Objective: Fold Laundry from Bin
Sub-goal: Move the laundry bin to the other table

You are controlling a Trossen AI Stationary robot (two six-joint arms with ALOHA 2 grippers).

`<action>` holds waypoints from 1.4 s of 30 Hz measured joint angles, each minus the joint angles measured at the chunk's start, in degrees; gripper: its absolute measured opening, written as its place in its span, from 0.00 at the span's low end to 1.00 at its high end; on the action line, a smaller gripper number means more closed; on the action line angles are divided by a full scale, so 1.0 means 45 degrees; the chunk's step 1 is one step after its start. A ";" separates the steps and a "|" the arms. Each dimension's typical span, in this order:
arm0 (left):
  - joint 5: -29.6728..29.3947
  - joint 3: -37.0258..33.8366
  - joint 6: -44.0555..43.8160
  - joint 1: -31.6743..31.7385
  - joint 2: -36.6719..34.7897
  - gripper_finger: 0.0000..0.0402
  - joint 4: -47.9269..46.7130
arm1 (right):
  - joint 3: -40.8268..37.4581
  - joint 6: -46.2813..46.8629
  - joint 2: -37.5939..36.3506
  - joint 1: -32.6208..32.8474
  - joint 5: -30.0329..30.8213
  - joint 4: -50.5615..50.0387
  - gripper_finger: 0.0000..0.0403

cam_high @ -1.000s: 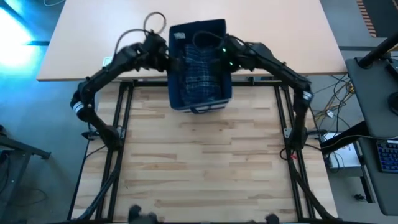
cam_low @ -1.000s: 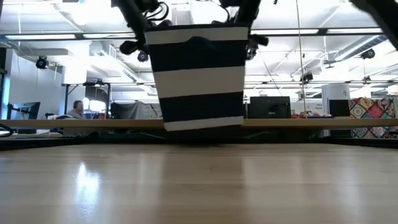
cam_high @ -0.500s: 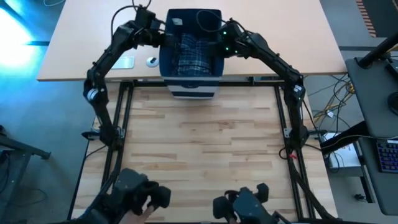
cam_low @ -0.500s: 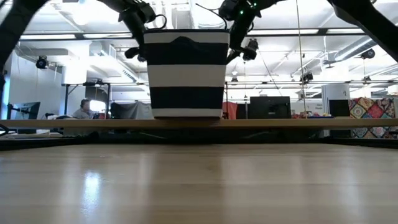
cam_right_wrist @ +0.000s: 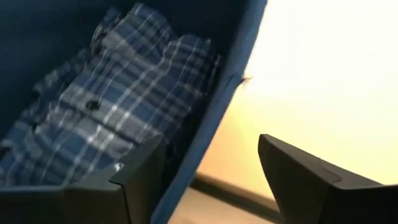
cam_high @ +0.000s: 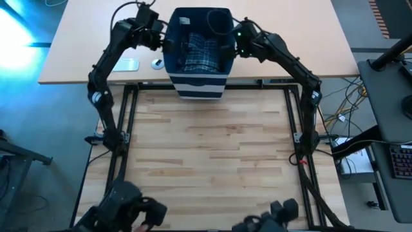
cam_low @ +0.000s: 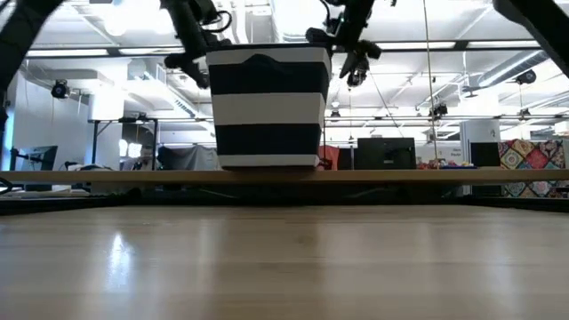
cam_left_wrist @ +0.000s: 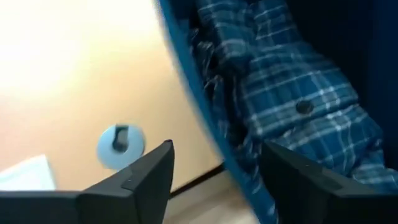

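Standing upright at twelve o'clock on the tan table, the bin holds plaid laundry. The left gripper sits at the bin's nine o'clock rim and the right gripper at its three o'clock rim, each with fingers spread wide astride the wall, gripping nothing.

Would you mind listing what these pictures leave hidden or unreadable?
- Low view: the striped navy fabric bin hides its contents behind its own wall.
- High view: any laundry beneath the blue-and-white plaid garment is covered.
- Left wrist view: the small round pale-blue object on the table is too blurred to identify.
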 joint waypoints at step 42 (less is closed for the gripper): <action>0.0929 -1.8554 -0.1340 -0.4435 -0.8703 0.58 1.8573 | -0.0058 0.1631 -0.2948 1.0813 0.3024 -0.3370 0.61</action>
